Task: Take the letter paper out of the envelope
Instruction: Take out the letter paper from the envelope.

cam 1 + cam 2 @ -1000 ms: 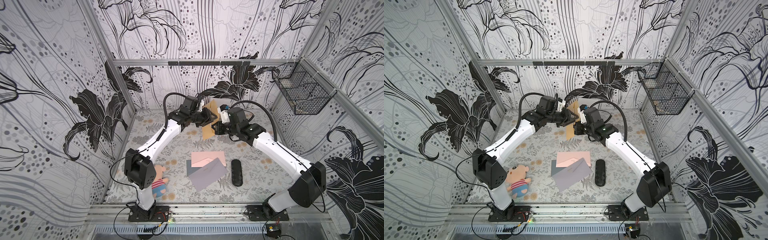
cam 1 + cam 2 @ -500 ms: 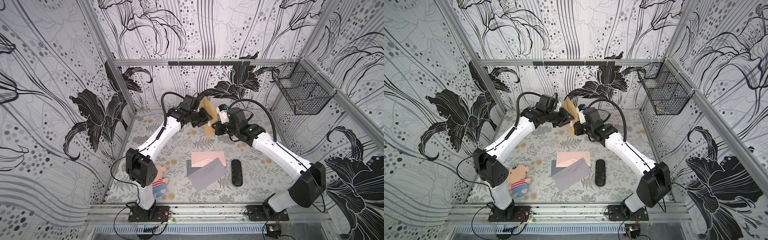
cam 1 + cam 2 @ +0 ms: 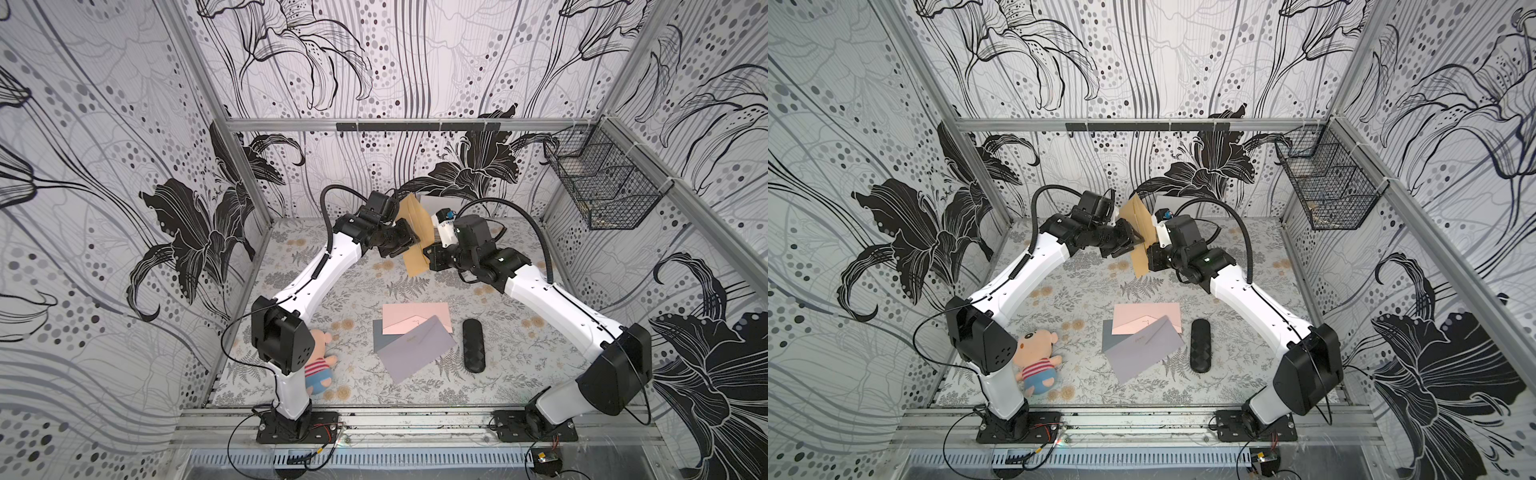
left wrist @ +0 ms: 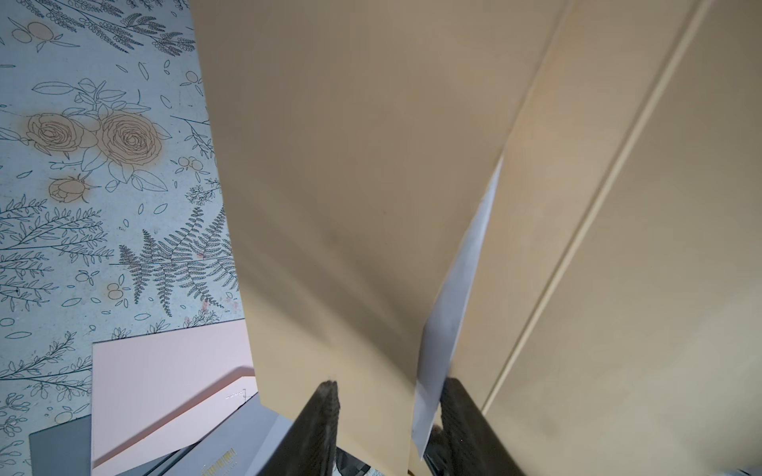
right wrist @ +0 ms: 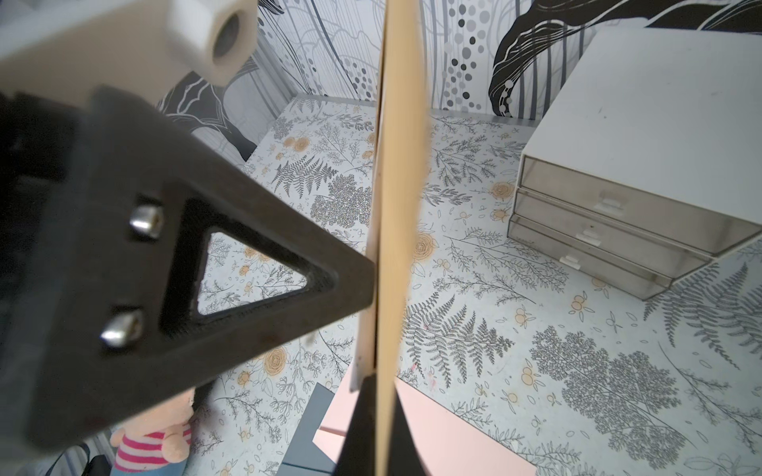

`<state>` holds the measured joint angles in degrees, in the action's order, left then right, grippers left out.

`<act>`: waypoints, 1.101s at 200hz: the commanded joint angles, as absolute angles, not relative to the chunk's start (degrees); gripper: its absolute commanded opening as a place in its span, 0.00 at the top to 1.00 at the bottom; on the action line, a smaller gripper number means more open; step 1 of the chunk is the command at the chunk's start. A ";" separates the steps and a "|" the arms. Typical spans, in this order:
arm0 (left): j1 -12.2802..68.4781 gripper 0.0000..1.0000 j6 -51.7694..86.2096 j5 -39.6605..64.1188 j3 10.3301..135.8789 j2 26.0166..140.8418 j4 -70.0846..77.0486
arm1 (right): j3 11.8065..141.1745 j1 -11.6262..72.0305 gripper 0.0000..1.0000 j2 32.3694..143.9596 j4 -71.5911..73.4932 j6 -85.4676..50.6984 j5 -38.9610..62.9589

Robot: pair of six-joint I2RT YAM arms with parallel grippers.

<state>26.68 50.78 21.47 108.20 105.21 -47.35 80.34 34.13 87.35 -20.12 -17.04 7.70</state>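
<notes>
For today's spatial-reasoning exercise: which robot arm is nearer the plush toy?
Left. The left arm rises right beside the plush toy; the right arm stands well away on the other side.

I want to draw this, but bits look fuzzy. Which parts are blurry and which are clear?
Left wrist view: the tan envelope and left gripper look smeary, the ferny mat crisp. Right wrist view: the left gripper's big black finger is soft, the white drawers sharp. Both top views: clear, with even light.
</notes>
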 commanded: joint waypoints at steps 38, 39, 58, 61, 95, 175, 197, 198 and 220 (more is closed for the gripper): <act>26.54 0.79 49.56 22.28 110.72 107.38 -46.25 | 80.23 35.01 1.00 86.92 -19.95 -16.43 8.34; 26.54 0.80 49.57 22.30 110.73 107.34 -46.24 | 80.19 35.08 1.00 86.92 -19.95 -16.43 8.26; 26.52 0.85 49.58 22.15 111.17 107.75 -46.40 | 79.90 35.08 1.00 86.66 -20.00 -16.35 7.83; 26.52 0.85 49.55 22.15 111.27 107.78 -46.49 | 79.85 35.15 1.00 86.66 -19.96 -16.37 7.78; 26.54 0.88 48.87 22.38 113.26 109.43 -47.78 | 79.98 35.08 1.00 86.57 -20.30 -16.22 7.82; 26.56 1.00 50.61 23.69 114.10 108.64 -46.86 | 80.59 35.15 1.00 88.69 -24.05 -14.56 6.09; 26.63 1.00 52.09 24.55 114.11 107.95 -45.97 | 81.60 34.39 1.00 90.34 -25.93 -14.41 7.04; 26.63 1.00 52.15 24.54 114.14 107.90 -45.97 | 81.58 34.33 1.00 90.35 -25.93 -14.41 7.12; 26.57 1.00 52.38 24.56 114.17 107.65 -46.07 | 81.58 33.70 1.00 90.66 -25.64 -14.72 8.64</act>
<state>26.70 51.62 23.62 112.49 108.79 -47.99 80.49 34.39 89.78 -23.59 -15.51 6.72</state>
